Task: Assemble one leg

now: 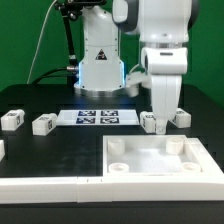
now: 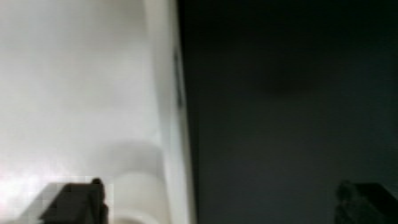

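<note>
- The gripper [image 1: 160, 120] hangs low at the middle of the exterior view's right. Its fingers point straight down at the table [image 1: 60, 150], a pose that suits a pick from above.
- The leg [image 1: 150, 123] stands on the table behind the fingertips, on their side toward the exterior view's left. I cannot tell whether a finger touches it.
- A second leg [image 1: 181, 118] stands just beside the gripper toward the exterior view's right, and the fingers are above the tray's back edge, in front of the two.
- In the wrist view the gripper [image 2: 217, 203] has its fingers [image 2: 71, 204] well apart, with nothing clamped. A blurred white surface fills half of that picture, probably a white part seen very close, but I cannot tell which one.
- The tray [image 1: 155, 158] lies just below the two legs in the exterior view. Its raised rim and corner sockets are the edge to clear when a leg is carried over, so a lift should come before any sideways move.
- A third leg [image 1: 43, 124] and a fourth leg [image 1: 12, 120] wait well apart at the exterior view's left, out of the way.
- The marker board [image 1: 95, 117] lies flat in the middle. The open room is the dark table between it and the tray.
</note>
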You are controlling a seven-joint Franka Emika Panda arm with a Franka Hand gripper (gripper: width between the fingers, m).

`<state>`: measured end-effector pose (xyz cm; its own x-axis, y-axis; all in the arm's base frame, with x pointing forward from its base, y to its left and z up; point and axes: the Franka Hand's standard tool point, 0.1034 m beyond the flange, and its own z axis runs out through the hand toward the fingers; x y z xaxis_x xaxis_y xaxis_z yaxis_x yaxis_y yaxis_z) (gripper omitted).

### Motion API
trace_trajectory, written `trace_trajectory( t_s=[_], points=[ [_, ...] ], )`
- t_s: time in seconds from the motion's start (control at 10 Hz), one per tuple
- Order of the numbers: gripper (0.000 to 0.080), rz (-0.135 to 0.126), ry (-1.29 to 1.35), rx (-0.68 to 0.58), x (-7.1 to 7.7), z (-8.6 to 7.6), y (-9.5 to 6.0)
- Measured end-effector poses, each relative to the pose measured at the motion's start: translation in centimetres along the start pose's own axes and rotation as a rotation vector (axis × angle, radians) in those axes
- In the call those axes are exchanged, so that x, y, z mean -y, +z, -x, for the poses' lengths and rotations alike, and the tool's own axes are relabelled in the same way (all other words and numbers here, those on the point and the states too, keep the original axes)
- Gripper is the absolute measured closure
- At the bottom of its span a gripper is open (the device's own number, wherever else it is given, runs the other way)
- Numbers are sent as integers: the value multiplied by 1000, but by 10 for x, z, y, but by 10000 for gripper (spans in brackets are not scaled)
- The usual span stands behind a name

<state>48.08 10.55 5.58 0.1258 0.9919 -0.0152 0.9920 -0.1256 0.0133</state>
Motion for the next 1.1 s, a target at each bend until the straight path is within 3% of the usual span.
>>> trace_trajectory(
  t_s=[0.2,0.5,0.7,1.1],
  points=[
    [150,9,45,9,13,-4,-14],
    [150,4,105,8,12,-3,-11],
    [150,3,294,6,14,-4,-10],
    [150,-26,837,6,51,-30,0]
  ],
)
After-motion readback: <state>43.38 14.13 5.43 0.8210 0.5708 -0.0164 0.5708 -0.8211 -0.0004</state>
